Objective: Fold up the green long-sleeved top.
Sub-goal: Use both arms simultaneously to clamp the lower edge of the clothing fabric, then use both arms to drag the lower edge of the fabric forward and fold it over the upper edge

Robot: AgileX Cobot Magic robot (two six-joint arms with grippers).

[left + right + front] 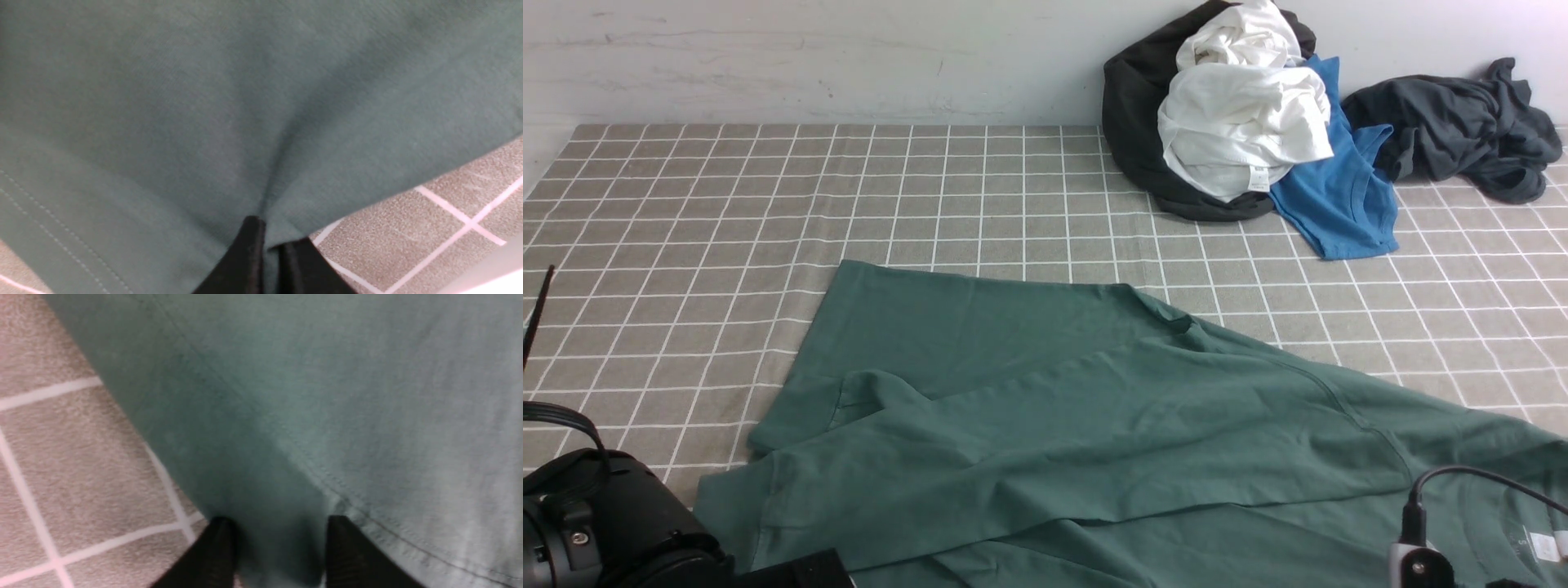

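Front view: top spread on near half of checked bench, one sleeve laid across body, near edge cut off by frame. Clothes pile at far right against wall, well apart from top.

Left wrist view: left end effector fingers pressed together, clamped on top near its edge. Crease runs out from pinch. Bare bench just beside.

Right wrist view: right end effector fingers apart, astride top's cloth by stitched seam. Cloth fills gap between them.
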